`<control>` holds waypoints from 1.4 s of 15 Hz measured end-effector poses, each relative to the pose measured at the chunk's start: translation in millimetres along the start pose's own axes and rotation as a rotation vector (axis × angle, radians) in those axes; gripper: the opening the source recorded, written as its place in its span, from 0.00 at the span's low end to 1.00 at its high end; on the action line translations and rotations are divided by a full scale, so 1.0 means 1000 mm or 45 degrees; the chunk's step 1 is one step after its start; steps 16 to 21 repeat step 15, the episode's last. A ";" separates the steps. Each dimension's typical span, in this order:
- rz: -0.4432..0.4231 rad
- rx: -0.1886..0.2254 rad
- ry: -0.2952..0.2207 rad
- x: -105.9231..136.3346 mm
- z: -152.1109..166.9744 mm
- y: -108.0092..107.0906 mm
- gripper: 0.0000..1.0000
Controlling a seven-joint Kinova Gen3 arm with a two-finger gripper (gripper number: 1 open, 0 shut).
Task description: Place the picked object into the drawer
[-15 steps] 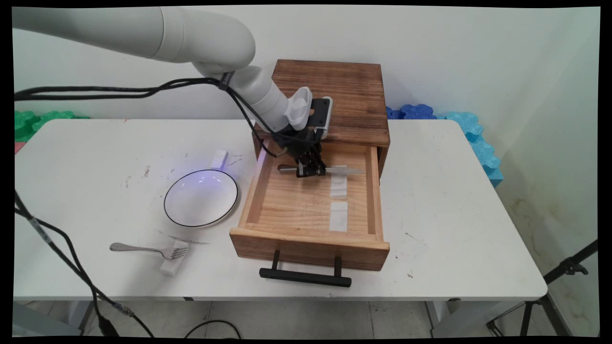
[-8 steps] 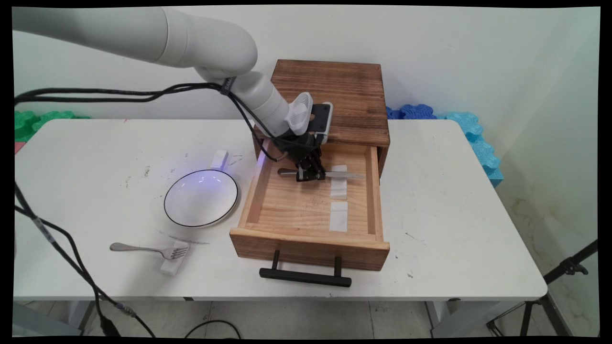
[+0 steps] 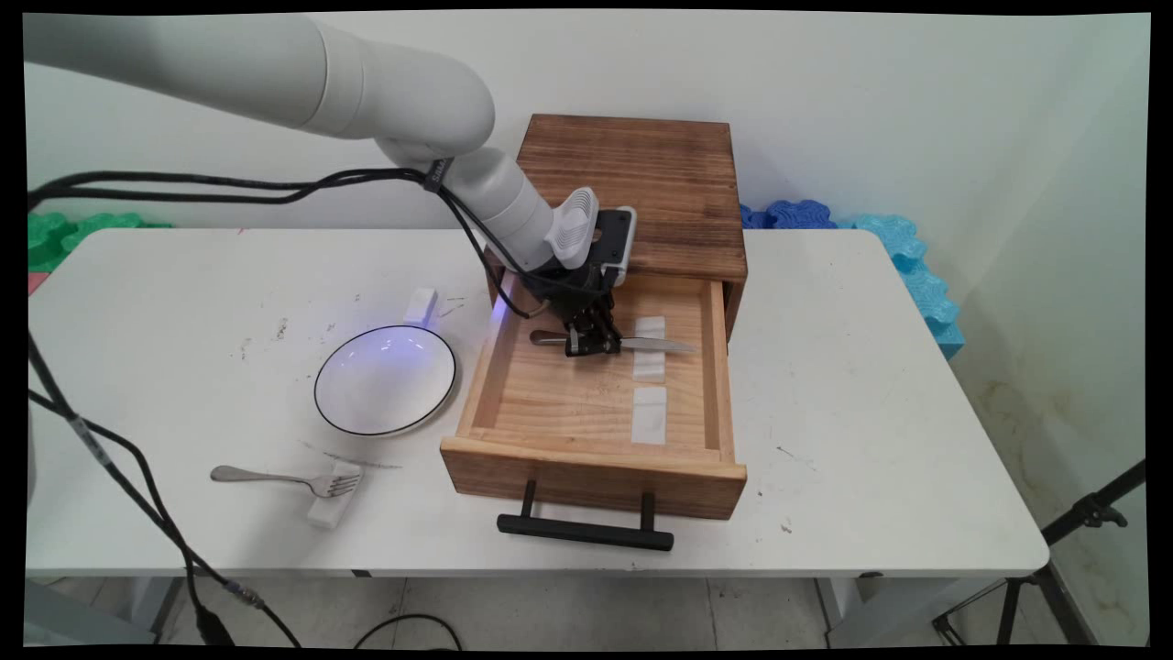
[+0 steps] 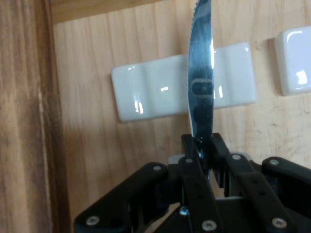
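Knife (image 3: pixel 616 343) is what you are holding over the open drawer (image 3: pixel 559 403), and every place below is given from that drawer. It is lying level across the drawer's far half, blade pointing to the drawer's right side and passing over the farther of 2 white rests (image 3: pixel 650 348); whether it is touching that rest I cannot tell. Your gripper (image 3: pixel 586 346) is clamping it, the jaws closed on the metal about where handle meets blade, as the hand view shows with the blade (image 4: pixel 201 77) rising from between the fingers.

You are dealing with a stiff, thin, light piece of polished steel, so it is likely slippery and may pivot in a 2-point pinch. I would judge the flat sides near the handle to be the best hold. The edge looks serrated in the hand view.

Left of the drawer a white plate (image 3: pixel 385 379) is sitting on the table (image 3: pixel 880 385), and nearer the table's front a fork (image 3: pixel 275 478) is resting on a small white block.

Your gripper is hiding the knife's middle, the hand view is cutting off the blade tip, and the handle end is only partly showing.
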 end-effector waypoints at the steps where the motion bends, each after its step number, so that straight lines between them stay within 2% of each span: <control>1: 0.000 -0.001 -0.001 -0.001 0.001 0.000 0.00; 6: 0.001 -0.003 -0.003 -0.004 0.005 0.000 0.00; 7: 0.001 -0.003 -0.003 -0.004 0.005 0.000 1.00; 21: 0.002 -0.006 0.004 -0.006 0.008 -0.001 1.00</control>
